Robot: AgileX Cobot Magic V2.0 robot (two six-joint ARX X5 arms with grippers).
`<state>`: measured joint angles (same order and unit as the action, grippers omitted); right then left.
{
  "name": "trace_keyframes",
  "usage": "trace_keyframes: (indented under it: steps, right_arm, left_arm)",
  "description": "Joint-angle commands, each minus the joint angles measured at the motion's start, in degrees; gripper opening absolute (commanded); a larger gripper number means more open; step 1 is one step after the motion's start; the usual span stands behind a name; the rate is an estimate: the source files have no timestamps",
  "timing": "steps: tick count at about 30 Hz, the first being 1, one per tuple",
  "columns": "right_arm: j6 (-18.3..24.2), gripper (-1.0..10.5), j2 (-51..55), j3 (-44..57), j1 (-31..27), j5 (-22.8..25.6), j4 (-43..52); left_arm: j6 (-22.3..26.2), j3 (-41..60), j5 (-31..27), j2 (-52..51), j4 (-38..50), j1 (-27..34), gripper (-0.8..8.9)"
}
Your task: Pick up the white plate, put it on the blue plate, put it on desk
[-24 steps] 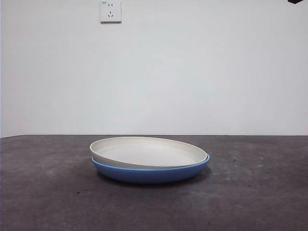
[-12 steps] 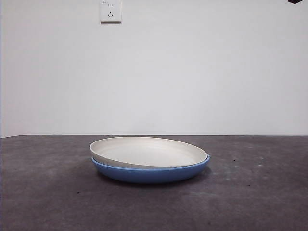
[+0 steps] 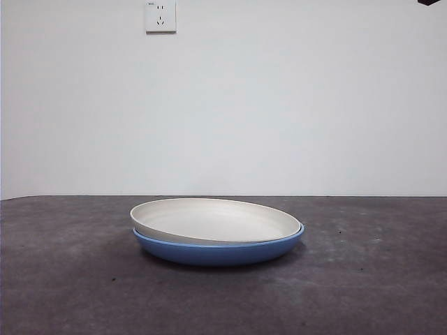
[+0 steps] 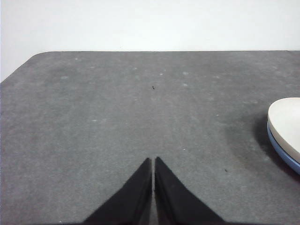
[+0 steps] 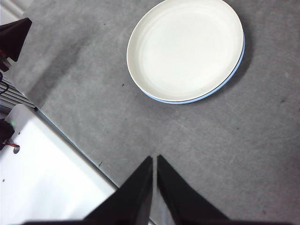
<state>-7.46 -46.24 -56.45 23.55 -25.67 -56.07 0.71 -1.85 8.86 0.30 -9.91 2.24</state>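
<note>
In the front view nothing differs from the pictures of a second ago: the white plate [image 3: 216, 220] sits nested in the blue plate [image 3: 218, 250] on the desk [image 3: 70, 279], slightly off centre so the blue rim shows more on one side. A black tip [image 3: 428, 2] of an arm stays at the top corner. With no movement, the stacking step looks done, and what remains, by judgement, is lifting the white plate off and setting it on the desk.

In the left wrist view the left gripper [image 4: 153, 161] has its jaws pressed together, holding nothing, over bare desk. The two plates [image 4: 286, 129] lie well off to one side of the jaws, apart from them.

In the right wrist view the right gripper [image 5: 154, 160] is likewise closed and empty, high above the desk. The white plate [image 5: 185, 49] lies ahead of its tips, well apart, with only a thin blue crescent [image 5: 225, 84] showing beneath it.
</note>
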Motion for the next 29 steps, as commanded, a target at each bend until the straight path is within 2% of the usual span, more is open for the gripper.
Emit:
trace_keyframes:
  steps: [1,3,7,14,17,22,26,29]
  right_arm:
    - [3.45,0.1,0.61,-0.61,-1.09,2.54,1.38]
    - [4.7,0.1,1.92,-0.37,-3.32,4.87,4.15]
    - [5.2,0.1,6.93,2.49,-9.64,4.55,12.94]
    - [6.86,0.1,20.55,19.34,-19.76,4.92,34.29]
    - [6.84,0.1,25.7,27.04,-21.64,5.53,41.7]
    - [6.62,0.1,33.77,38.4,-22.99,10.29,49.96]
    - [6.4,0.1,38.8,45.11,-22.99,13.66,51.63]
    - [6.4,0.1,41.48,48.48,-22.99,14.16,51.71]
  left_arm:
    - [-0.13,1.16,-0.11,-0.11,-0.42,0.15,0.1]
    - [-0.13,1.16,-0.11,-0.11,-0.44,0.15,0.1]
    - [-0.13,1.16,-0.11,-0.13,-0.44,0.15,0.1]
    - [-0.13,1.16,-0.11,-0.11,-0.44,0.15,0.1]
    - [-0.13,1.16,-0.11,-0.11,-0.44,0.15,0.1]
    - [-0.13,1.16,-0.11,-0.11,-0.44,0.15,0.1]
    - [-0.13,1.16,-0.11,-0.11,-0.44,0.15,0.1]
    - [-0.13,1.16,-0.11,-0.11,-0.44,0.15,0.1]
